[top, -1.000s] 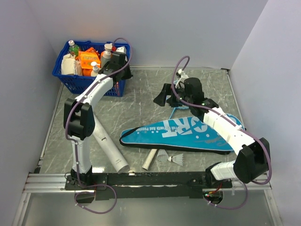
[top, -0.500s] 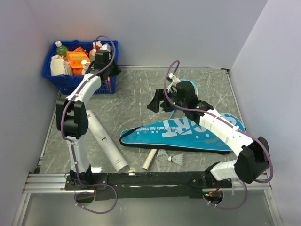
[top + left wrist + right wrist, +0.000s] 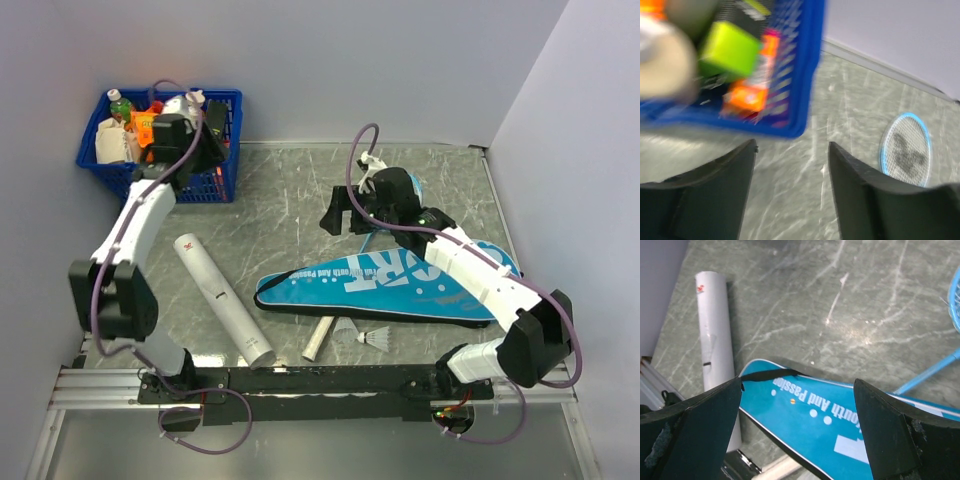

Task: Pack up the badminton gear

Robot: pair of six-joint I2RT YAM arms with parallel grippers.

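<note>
Presently, taking the teal cover lettered "SPORT" as the reference, the findings run from the arm bases outward.

Just on the near side of the cover lie two white shuttlecocks, side by side on the table. The racket's white handle lies just to their left and points toward the cover's near edge.

Left of the cover, and apart from it, the long white tube lies flat at a slant, with its open end nearest the bases.

The cover itself lies flat across the racket. The blue shaft comes out on the cover's far side and leads to the light-blue racket head.

Above the far edge of the cover hangs the right tool. Its fingers are spread wide and nothing is between them.

Well beyond the cover, in the far left corner, stands the blue basket of bottles and boxes. The left tool hangs by the basket's right-hand corner. Its fingers are parted, with only bare table showing between them.
</note>
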